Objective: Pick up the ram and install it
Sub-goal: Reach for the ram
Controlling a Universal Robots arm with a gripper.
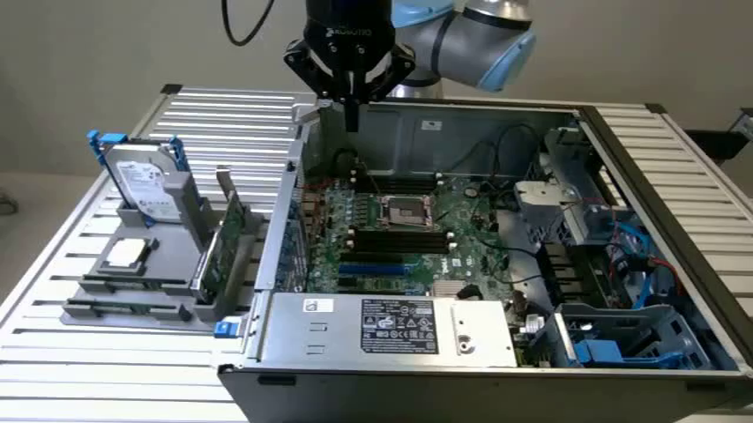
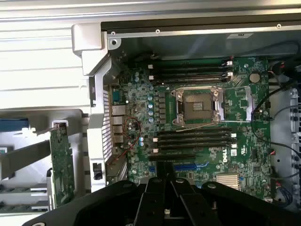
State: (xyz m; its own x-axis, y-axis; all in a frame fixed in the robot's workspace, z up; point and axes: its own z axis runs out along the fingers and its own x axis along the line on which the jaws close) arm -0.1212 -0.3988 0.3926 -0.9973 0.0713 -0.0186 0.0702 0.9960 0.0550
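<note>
1. The black two-finger gripper [image 1: 351, 123] hung at the end of the grey-and-blue robot arm [image 1: 495, 35]. It was above the inside of the open grey-metal computer case [image 1: 471, 132].
2. The fingers [image 2: 155, 188] were pressed fully together, pointing down, with nothing between them.
3. In the wrist view, the closed gripper [image 2: 165, 169] was over the green motherboard [image 2: 141, 99], near the lower bank of black memory slots [image 2: 193, 139].
4. The ram [image 1: 127, 307], a long, narrow, dark green circuit-board stick, sat on edge in the front slot of the grey plastic holder [image 1: 153, 286]. Its chips were too small to make out.
5. The holder rested on the white slatted-metal table [image 1: 224, 115], outside the case on the exterior view's left. The ram was well apart from the gripper.
6. The same holder carried a silver hard drive with blue rails [image 1: 144, 187], standing upright at the back. A taller green expansion card [image 1: 221, 242] stood on edge along the side nearest the case.
7. Inside the case, a silver square processor socket [image 1: 406, 210] lay at the middle of the motherboard, with black memory slots [image 1: 400, 240] just beside it.
8. A silver box with a white label [image 1: 376, 322] occupied the front of the case.
</note>
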